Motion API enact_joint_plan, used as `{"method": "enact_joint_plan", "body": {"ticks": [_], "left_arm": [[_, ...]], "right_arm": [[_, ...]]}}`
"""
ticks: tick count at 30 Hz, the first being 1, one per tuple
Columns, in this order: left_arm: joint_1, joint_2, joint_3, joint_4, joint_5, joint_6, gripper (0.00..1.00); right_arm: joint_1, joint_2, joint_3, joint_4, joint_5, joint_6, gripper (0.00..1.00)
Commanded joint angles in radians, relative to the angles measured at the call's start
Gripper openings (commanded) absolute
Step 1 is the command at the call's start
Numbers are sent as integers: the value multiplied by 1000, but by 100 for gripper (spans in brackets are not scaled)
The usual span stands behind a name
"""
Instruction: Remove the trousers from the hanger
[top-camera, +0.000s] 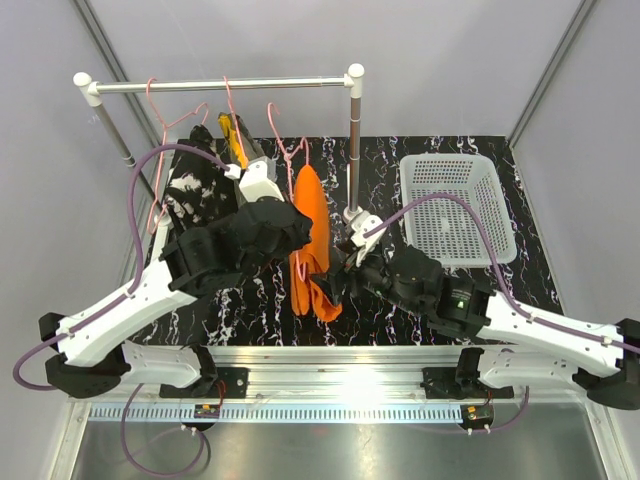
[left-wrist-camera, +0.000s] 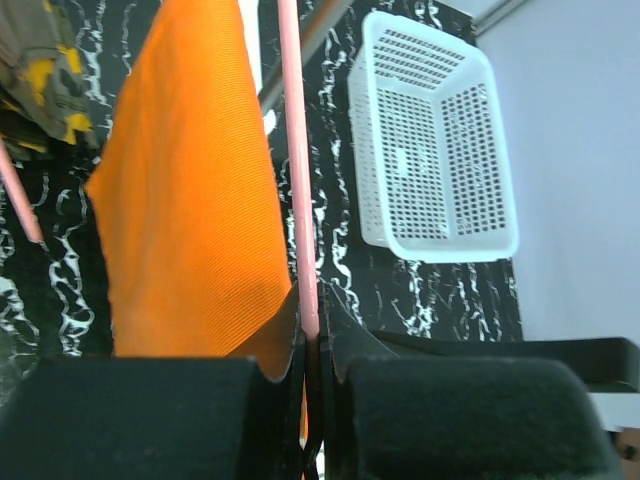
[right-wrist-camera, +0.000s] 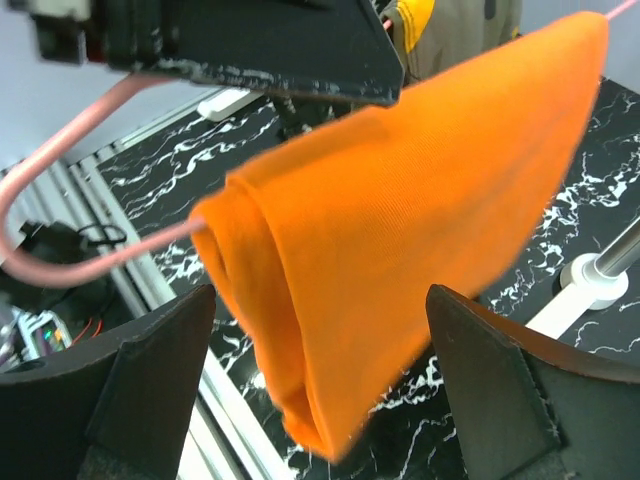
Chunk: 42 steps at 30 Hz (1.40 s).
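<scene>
1. Trousers: the orange pair (top-camera: 312, 225) is draped folded over a pink hanger (left-wrist-camera: 298, 150) off the rail (top-camera: 230, 85), beside the camouflage pair (top-camera: 234, 132).
2. Hanger wire is pinched by the closed left fingers (left-wrist-camera: 140, 420), probably so it is held steady.
3. Spread wide, the right fingers (right-wrist-camera: 150, 395) are held flanking the orange fold, not closed on it, apparently staged so it can be pulled off.

Grey walls (top-camera: 450, 60) on three sides. Black, white-veined tabletop (top-camera: 260, 310). Bright glare on metal rail (top-camera: 360, 385), bottom centre.
</scene>
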Motion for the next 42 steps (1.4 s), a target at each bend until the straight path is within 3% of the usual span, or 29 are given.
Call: {"method": "enact_joint_plan", "body": {"ticks": [1, 10, 16, 18, 22, 28, 34, 42], "left_arm": [[-19, -35, 49, 226, -97, -40, 0], [-36, -36, 60, 227, -97, -26, 0], [-38, -30, 72, 233, -73, -25, 0], [-41, -23, 83, 227, -71, -25, 0], [-48, -16, 97, 233, -62, -19, 0], [-64, -15, 115, 241, -65, -8, 0], [-85, -23, 127, 243, -67, 9, 0], [-107, -27, 163, 233, -91, 52, 0]], "right_arm": [[30, 28, -12, 153, 153, -1, 93], [31, 37, -58, 184, 389, -38, 86], [31, 59, -88, 264, 434, -131, 77], [30, 69, -94, 293, 419, -170, 76], [30, 62, -152, 413, 218, -248, 73], [30, 102, -147, 494, 160, -314, 74], [30, 163, -150, 578, 320, -369, 67], [30, 108, -167, 571, 290, -434, 67]]}}
